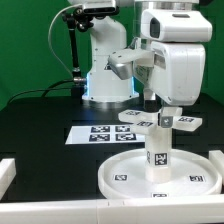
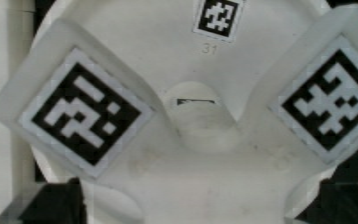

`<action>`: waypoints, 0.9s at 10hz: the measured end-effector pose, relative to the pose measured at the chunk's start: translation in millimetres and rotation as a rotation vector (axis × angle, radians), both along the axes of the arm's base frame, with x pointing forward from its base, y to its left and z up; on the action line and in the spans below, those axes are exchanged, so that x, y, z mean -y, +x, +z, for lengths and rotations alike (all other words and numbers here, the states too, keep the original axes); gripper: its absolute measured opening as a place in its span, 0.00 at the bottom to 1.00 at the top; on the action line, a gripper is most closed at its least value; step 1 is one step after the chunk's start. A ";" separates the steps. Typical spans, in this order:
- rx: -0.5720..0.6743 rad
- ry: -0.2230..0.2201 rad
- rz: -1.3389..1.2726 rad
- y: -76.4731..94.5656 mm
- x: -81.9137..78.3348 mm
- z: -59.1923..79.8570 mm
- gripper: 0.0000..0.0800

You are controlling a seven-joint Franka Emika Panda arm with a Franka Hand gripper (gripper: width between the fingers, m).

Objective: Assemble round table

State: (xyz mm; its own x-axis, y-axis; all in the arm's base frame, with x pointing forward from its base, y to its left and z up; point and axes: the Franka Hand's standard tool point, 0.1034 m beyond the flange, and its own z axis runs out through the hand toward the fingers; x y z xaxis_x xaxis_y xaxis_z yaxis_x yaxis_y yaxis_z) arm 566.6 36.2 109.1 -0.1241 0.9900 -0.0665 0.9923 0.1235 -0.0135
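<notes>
Round table parts stacked on the black tabletop (image 1: 40, 125), arm above them.

The large rimmed round disc (image 1: 195, 181) lies flat near the front edge, white, with small black-and-white tags on its face. The short cylinder leg (image 1: 160, 148) stands upright at the disc's middle, long axis vertical, a tag on its side. The cross-shaped piece (image 1: 158, 118) sits level at the leg's top, its flat arms spreading sideways, each with a tag on its upper face. In the wrist view that piece (image 2: 185, 110) fills the picture: white, two large tags on slanting arms and a smaller tag beyond. The end effector (image 1: 155, 95) hangs straight over the cross-shaped piece; its fingers are parted wide, and they hold nothing. The marker board (image 1: 95, 133) lies flat behind the disc.
</notes>
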 end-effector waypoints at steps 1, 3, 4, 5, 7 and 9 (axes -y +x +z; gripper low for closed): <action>-0.001 -0.001 -0.001 -0.2 0.1 -0.4 0.81; -0.005 -0.002 -0.008 -0.8 0.2 -3.7 0.81; -0.007 -0.003 -0.011 -0.8 0.3 -5.3 0.81; -0.008 -0.003 -0.015 -1.1 0.4 -5.8 0.81; -0.008 -0.003 -0.019 -1.0 2.4 -5.9 0.68; -0.007 -0.003 -0.038 -1.1 2.9 -6.0 0.55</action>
